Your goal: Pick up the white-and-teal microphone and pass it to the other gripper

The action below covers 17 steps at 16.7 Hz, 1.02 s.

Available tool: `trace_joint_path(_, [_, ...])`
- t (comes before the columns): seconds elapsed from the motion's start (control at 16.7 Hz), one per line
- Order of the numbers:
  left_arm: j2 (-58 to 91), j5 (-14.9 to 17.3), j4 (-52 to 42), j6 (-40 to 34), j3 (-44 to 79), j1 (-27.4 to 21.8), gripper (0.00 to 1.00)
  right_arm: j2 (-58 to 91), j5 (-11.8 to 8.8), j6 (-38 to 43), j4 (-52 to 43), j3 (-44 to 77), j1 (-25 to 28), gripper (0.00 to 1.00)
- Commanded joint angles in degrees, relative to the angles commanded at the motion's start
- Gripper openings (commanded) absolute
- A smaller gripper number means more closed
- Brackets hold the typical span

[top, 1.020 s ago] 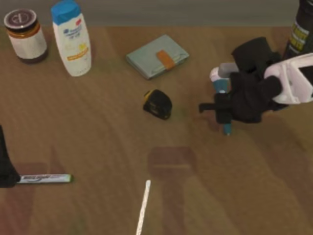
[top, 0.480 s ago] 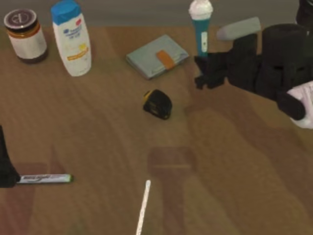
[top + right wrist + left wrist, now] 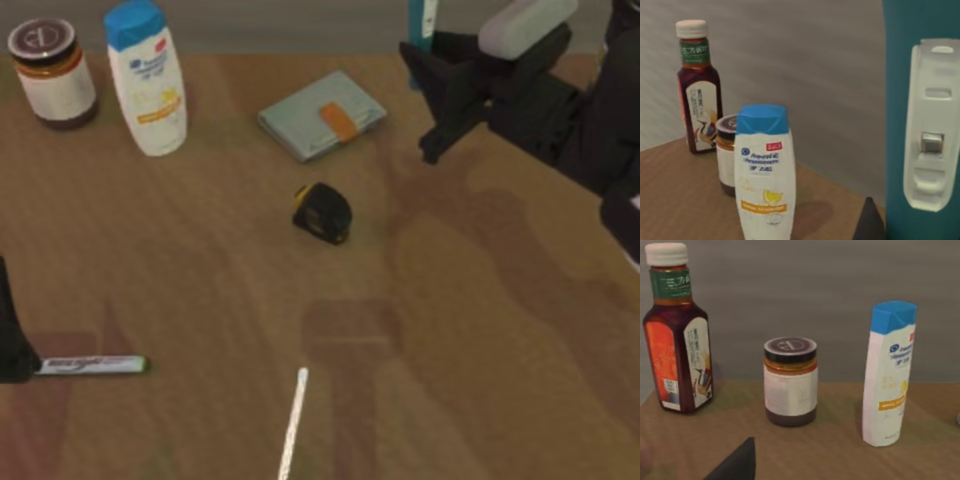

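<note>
Since the earlier frames the right gripper [image 3: 428, 75] has risen and swung toward the far edge of the bench [image 3: 470, 380], carrying the microphone [image 3: 421, 22] with it; only the teal handle shows now at the top view's upper edge, head out of view. Jaws of the right gripper closed on the handle; the right wrist view shows the teal handle [image 3: 920, 120] close up with its white switch strip [image 3: 932, 125].

Near edge: white stick [image 3: 293, 422] lying near the middle, marker pen [image 3: 92, 365] toward the left edge, touching the left gripper [image 3: 12, 340], parked there; cannot tell its jaws.

Mid-bench: black and yellow tape measure [image 3: 322, 211]. Beyond it, grey-green wallet [image 3: 320, 115] with an orange tab.

Far left corner: white bottle with blue cap [image 3: 146, 75], upright, jar [image 3: 52, 72] just beside it. Left wrist view adds a dark sauce bottle [image 3: 677, 330] near the jar.
</note>
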Motion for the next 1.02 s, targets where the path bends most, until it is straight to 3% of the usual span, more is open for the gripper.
trace_joint_path(0.36, [0.0, 0.0, 0.0, 0.0, 0.0, 0.0, 1.0, -0.3, 0.85, 0.21, 0.22, -0.2, 1.1, 0.0])
trace_joint_path(0.48, [0.0, 0.0, 0.0, 0.0, 0.0, 0.0, 1.0, -1.87, 3.34, 0.38, 1.34, -1.61, 3.69, 0.0])
trace_joint_path(0.78, [0.0, 0.0, 0.0, 0.0, 0.0, 0.0, 1.0, -7.05, 11.74, 1.1, 5.09, -6.33, 12.33, 0.0])
trace_joint_path(0.9, [0.0, 0.0, 0.0, 0.0, 0.0, 0.0, 1.0, -8.26, 13.59, 1.25, 5.99, -7.32, 14.26, 0.0])
trace_joint_path(1.02, [0.0, 0.0, 0.0, 0.0, 0.0, 0.0, 1.0, -8.35, 13.71, 1.26, 6.06, -7.39, 14.39, 0.0])
